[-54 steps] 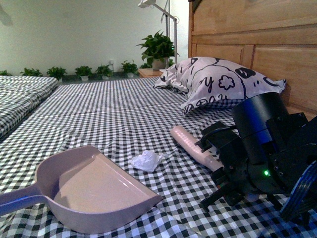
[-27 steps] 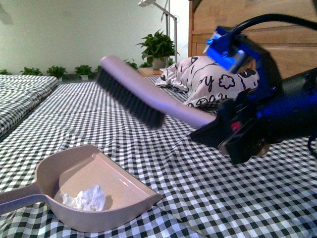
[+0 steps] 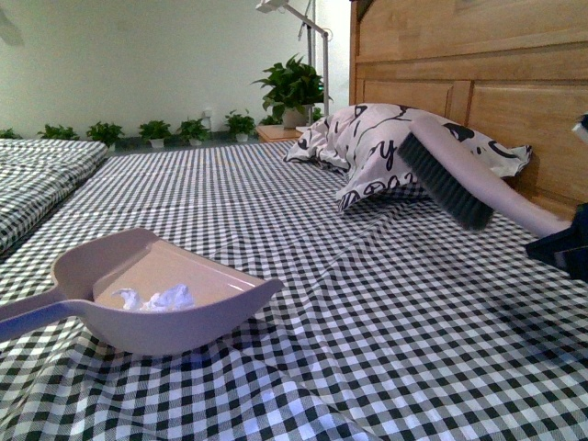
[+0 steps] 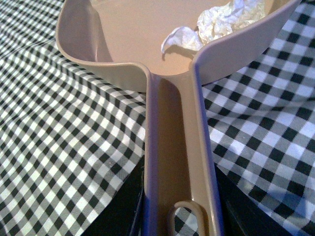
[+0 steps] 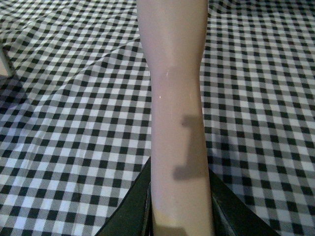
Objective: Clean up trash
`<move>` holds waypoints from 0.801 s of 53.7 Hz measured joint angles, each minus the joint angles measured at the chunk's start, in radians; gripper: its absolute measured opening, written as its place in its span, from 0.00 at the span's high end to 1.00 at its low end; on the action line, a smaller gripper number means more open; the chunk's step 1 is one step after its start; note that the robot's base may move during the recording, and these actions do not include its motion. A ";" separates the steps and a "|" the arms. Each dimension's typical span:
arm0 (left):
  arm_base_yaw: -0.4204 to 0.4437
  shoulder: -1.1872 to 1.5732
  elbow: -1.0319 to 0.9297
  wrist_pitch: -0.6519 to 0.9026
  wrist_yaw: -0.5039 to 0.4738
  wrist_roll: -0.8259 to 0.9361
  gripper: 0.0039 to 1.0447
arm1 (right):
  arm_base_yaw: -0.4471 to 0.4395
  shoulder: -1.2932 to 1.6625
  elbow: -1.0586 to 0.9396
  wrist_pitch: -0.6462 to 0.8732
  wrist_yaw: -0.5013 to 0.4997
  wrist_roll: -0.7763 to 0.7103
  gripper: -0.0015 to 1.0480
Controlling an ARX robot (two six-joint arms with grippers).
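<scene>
The trash (image 3: 156, 298) — a small crumpled white wad of paper — lies inside the beige dustpan (image 3: 207, 317), toward the back of its scoop near where the handle joins. In the left wrist view the same wad (image 4: 224, 22) sits against the pan's wall beside the root of the handle.

The dustpan is tilted, its open lip raised off the black-and-white checked bedspread (image 3: 367, 303). The left gripper (image 4: 179, 206) is closed on the dustpan's long channel-shaped handle (image 4: 174, 147); its dark jaws show on either side of the handle, pressed against it.

The right gripper (image 5: 179, 206) grips the pale handle of a brush (image 3: 469, 184), its dark jaws tight on both sides of the shaft. In the front view the brush is held above the bedspread on the right, well apart from the dustpan, its dark bristles (image 3: 441, 184) facing down and toward the camera. Only a dark corner of the right arm shows at the frame's edge there.

Behind the brush a patterned pillow (image 3: 386, 152) leans against the wooden headboard (image 3: 478, 64) — potted plants (image 3: 292, 87) line the far wall.
</scene>
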 joint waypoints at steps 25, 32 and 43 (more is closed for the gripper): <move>-0.058 -0.171 -0.058 0.259 -0.282 -0.303 0.74 | -0.174 -0.362 -0.090 -0.032 -0.126 0.112 0.81; -0.090 -0.272 -0.106 0.310 -0.430 -0.370 0.74 | -0.206 -0.477 -0.111 -0.060 -0.194 0.168 0.81; -0.159 -0.501 -0.199 0.263 -0.628 -0.431 0.74 | -0.246 -0.678 -0.140 -0.095 -0.283 0.274 0.81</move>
